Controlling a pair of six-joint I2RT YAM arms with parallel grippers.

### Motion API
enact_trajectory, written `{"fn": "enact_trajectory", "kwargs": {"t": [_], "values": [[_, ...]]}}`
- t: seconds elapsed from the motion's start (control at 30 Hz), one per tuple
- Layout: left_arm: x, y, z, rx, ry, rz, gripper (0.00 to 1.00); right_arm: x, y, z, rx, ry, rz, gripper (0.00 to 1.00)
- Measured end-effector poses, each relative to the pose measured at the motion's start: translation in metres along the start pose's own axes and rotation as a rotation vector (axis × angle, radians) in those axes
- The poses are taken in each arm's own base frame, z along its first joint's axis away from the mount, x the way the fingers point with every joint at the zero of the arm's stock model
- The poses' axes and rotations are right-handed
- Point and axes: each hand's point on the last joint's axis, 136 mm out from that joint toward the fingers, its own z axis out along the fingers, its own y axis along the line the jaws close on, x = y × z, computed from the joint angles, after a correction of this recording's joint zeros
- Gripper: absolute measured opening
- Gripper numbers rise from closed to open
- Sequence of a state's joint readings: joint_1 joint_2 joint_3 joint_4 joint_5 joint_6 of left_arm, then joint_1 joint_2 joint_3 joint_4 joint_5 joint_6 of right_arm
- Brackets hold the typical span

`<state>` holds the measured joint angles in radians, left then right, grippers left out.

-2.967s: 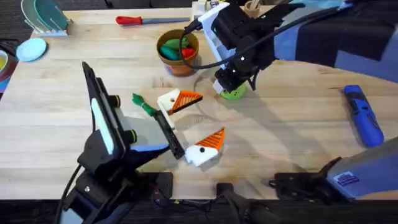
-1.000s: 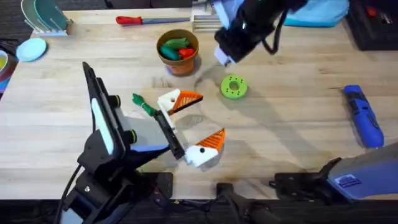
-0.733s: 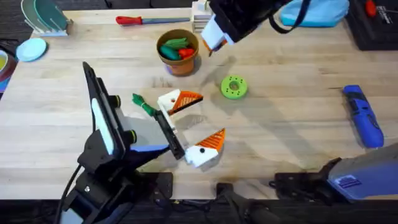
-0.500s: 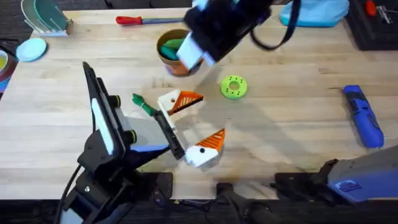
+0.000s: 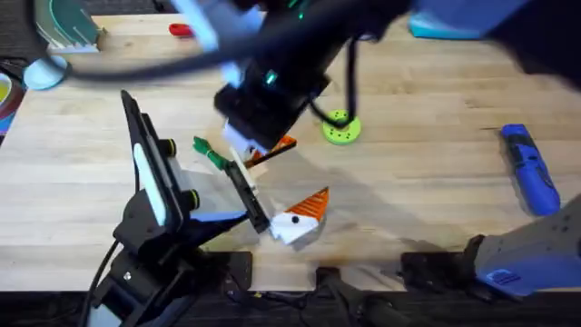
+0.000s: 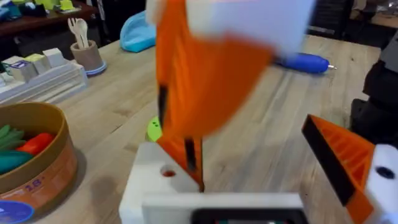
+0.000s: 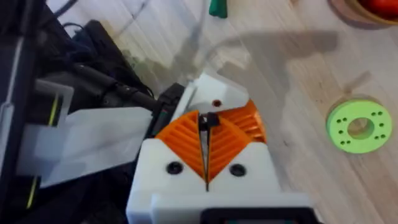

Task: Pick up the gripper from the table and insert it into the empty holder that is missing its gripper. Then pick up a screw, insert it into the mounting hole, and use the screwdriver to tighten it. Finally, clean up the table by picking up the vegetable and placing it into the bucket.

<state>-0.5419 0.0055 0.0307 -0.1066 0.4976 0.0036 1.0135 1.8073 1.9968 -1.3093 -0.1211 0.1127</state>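
1. The right arm reached across the wooden desk (image 5: 427, 109) from the right and showed large, dark and blurred in the overhead view, with its end over the middle of the desk
2. The right gripper (image 7: 206, 127) had its orange ribbed fingers (image 7: 186, 140) clenched together, with a small dark bit (image 7: 209, 120) pinched at their tips; I could not tell what that bit was
3. Those tips hung just above a white plastic holder (image 7: 214, 93) with a small round hole in its face
4. The small orange ribbed plastic wedge gripper (image 7: 255, 121) sat right against that white holder, just beside the right fingers; from overhead its orange tip (image 5: 283, 144) poked out from under the right arm
5. The left gripper (image 5: 290, 173) lay low on the desk with its fingers released and wide apart, and its orange ribbed finger on a white base (image 5: 304, 211) rested near the front
6. The slim green toy vegetable (image 5: 211, 154) lay on the desk just left of the holder, apart from both grippers
7. The round brown-orange bucket with a tan rim (image 6: 46, 171) stood beyond the holder, with green and red toys inside
8. The thick bright-blue cylindrical screwdriver (image 5: 529, 168) lay untouched near the desk's right edge, well apart from the arms
9. A flat green disc with a centre hole (image 5: 340, 129) lay to the right of the holder
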Motion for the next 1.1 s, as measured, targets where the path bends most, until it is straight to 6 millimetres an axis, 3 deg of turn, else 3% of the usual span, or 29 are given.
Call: {"fn": "enact_trajectory", "kwargs": {"t": [0.13,1.1], "values": [[0.001,0.000,0.000,0.000,0.003,-0.006,0.993,0.001,0.003,0.014,0.022,0.029,-0.019,0.006],[0.000,0.000,0.000,0.000,0.002,-0.004,0.993,-0.008,-0.010,0.013,0.097,-0.008,-0.023,0.006]]}}
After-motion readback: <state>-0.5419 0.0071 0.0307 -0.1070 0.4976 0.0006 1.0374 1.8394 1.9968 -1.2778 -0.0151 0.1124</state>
